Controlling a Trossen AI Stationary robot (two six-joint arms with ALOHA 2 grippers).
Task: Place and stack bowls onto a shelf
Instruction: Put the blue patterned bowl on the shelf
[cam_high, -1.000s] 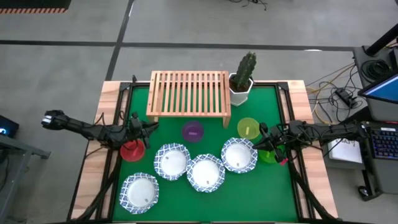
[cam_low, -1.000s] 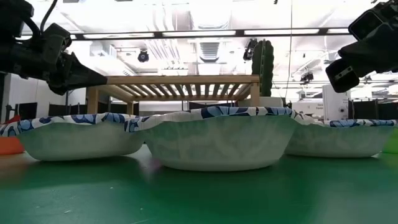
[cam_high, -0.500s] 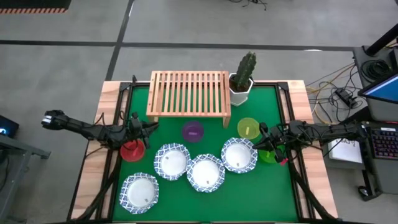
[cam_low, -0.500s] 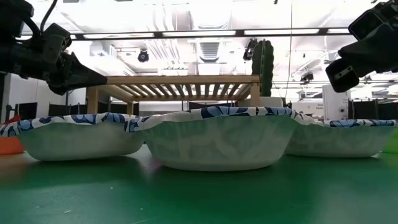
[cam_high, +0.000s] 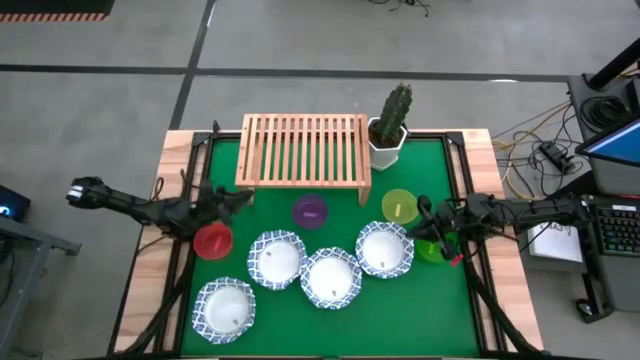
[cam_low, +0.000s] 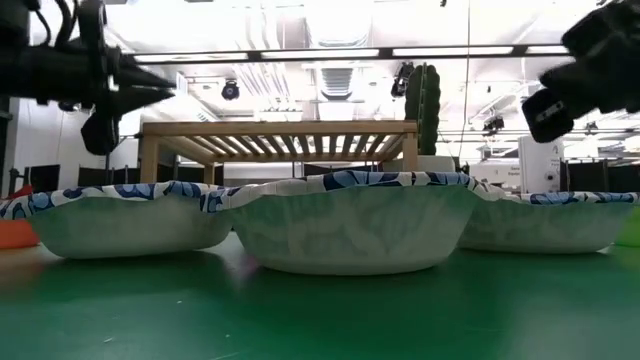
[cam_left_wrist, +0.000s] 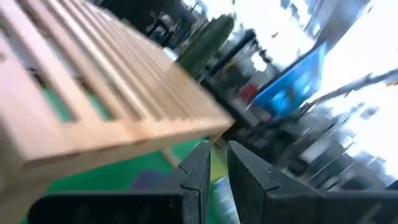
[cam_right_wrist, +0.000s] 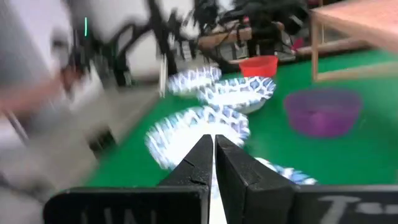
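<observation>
Nothing on the shelf (cam_high: 303, 148) yet; slatted top bare, standing at the table's (cam_high: 390, 315) far edge beside the cactus pot (cam_high: 387, 140). Task looks to be at its very start: both grippers well above the table, neither carrying a bowl

Bowls on the green top:
- four white blue-rimmed bowls: near-left (cam_high: 224, 308), then a row of three, left (cam_high: 277, 258), middle (cam_high: 331, 277), right (cam_high: 384, 248); the row's rims touch or nearly so
- purple bowl (cam_high: 310, 211) just in front of the shelf
- yellow bowl (cam_high: 399, 206) below the cactus pot
- red bowl (cam_high: 213, 241) at the left side
- green bowl (cam_high: 433, 250) at the right side, partly under the right arm

Left gripper (cam_high: 240, 197): between the red bowl and the shelf's left leg, pointing toward the shelf. Fingers close together in the wrist view, only a narrow gap, nothing between them

Right gripper (cam_high: 420, 228): between the yellow bowl, the green bowl and the right white bowl. Fingers pressed nearly together, holding nothing; not visibly touching any bowl

Judgement: step in hand is the approach to a first bowl. Next move calls for either gripper to spread its fingers, drop to a rim (red bowl for the left; yellow, green or right white bowl for the right) and pinch it. Crowded rims in the row may shift neighbours
</observation>
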